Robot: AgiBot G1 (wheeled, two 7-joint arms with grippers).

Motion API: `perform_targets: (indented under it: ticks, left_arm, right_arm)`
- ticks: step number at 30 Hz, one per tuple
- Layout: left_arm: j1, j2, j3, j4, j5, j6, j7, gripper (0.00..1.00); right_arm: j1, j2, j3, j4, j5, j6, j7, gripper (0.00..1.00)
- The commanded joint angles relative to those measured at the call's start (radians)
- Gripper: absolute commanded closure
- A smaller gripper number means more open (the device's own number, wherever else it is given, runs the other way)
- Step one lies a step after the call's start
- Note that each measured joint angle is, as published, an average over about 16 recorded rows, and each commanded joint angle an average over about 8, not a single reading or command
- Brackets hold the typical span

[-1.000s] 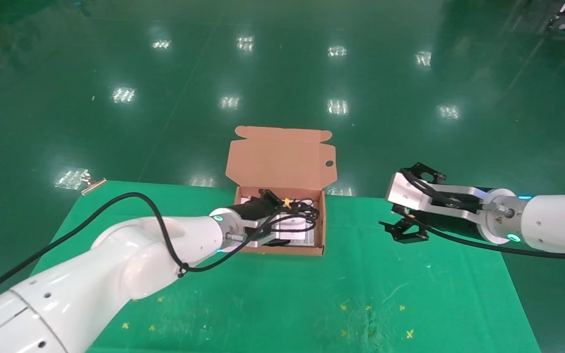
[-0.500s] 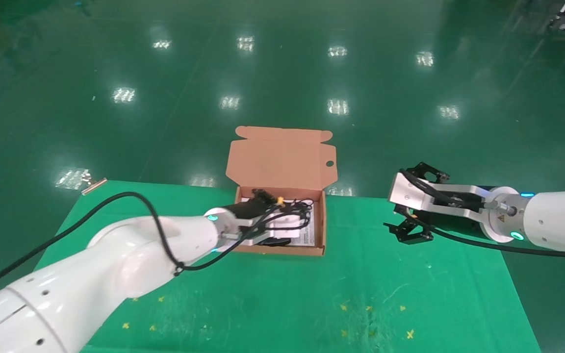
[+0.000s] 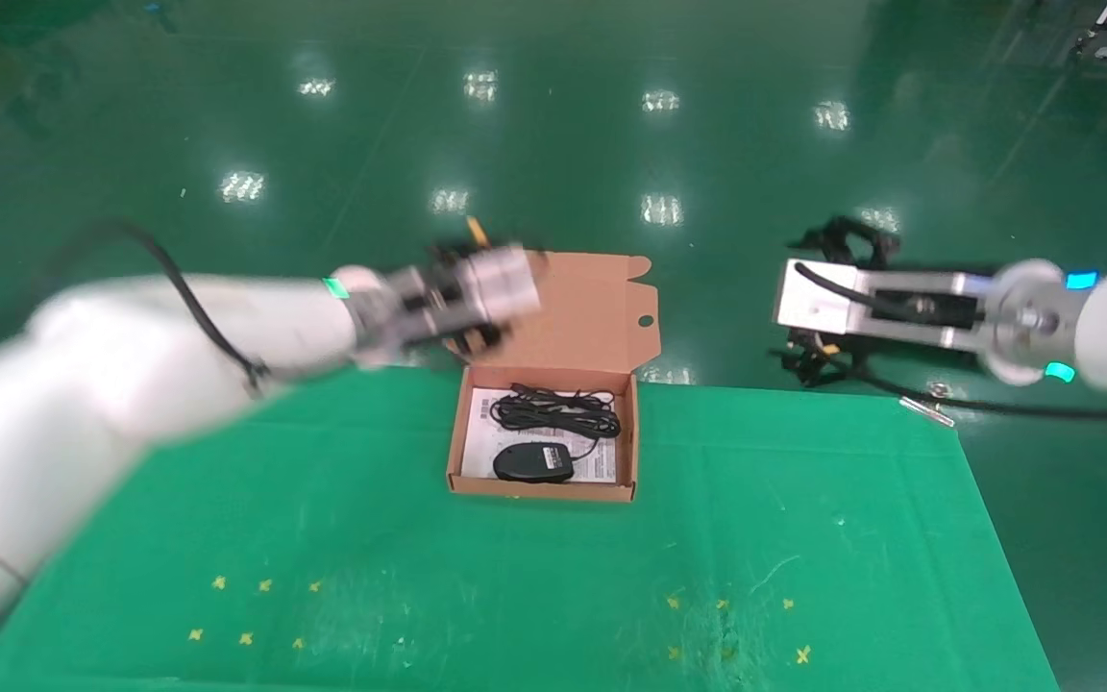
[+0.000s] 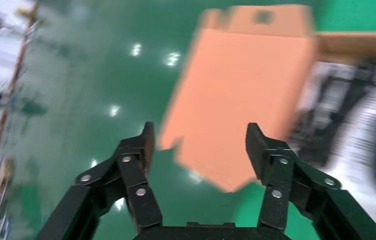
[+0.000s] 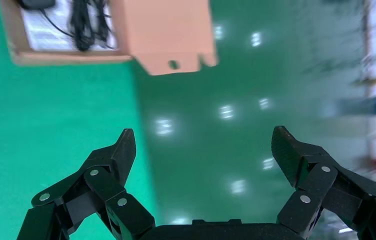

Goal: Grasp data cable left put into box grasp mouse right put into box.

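With the data cable (image 3: 556, 412) and mouse (image 3: 533, 462) both lying inside the box (image 3: 541, 490), I lift my left gripper (image 4: 199, 145), wide and empty, toward ten o'clock, clear of the flap, while my right gripper (image 5: 203, 148), also wide, rises too at three o'clock.

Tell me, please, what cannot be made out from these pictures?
- Print on the box's white lining sheet: too small in the head view, blurred in the left wrist view.
- Mouse cord's route: lost among the data cable loops.
- Mouse in the right wrist view: cut off by the edge.
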Motion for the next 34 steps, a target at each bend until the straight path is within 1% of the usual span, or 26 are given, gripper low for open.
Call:
perform_targets:
  ticks: [1,5,8,10,27,31,34]
  left_arm:
    - [-0.045,-0.015,-0.025,0.003,-0.014,0.013,-0.034,0.0]
    - [-0.083,-0.017,-0.044,0.021,-0.016,0.032,-0.065,0.0]
    - [-0.083,-0.025,-0.059,0.019,-0.037,0.053,-0.066,0.0]
    - [-0.073,-0.04,-0.078,0.009,-0.068,0.078,-0.059,0.0]
    - [0.114,-0.248,-0.312,-0.145,-0.49,0.366,0.053,0.0]
    - [0.151,-0.289,-0.358,-0.175,-0.573,0.423,0.075,0.0]
    - [0.164,-0.303,-0.374,-0.186,-0.602,0.442,0.083,0.0]
  right_arm:
    - [0.044,0.001,0.005,0.018,-0.023,-0.026,-0.023,0.0]
    - [0.105,-0.014,-0.005,0.032,-0.046,-0.115,-0.051,0.0]
    - [0.114,-0.018,0.006,0.035,-0.041,-0.154,-0.06,0.0]
    - [0.102,-0.017,0.03,0.035,-0.022,-0.18,-0.067,0.0]
    - [-0.182,0.02,0.403,0.02,0.314,-0.408,-0.153,0.0]
    - [-0.238,0.028,0.477,0.017,0.38,-0.453,-0.17,0.0]
    - [-0.257,0.03,0.502,0.016,0.403,-0.468,-0.176,0.0]
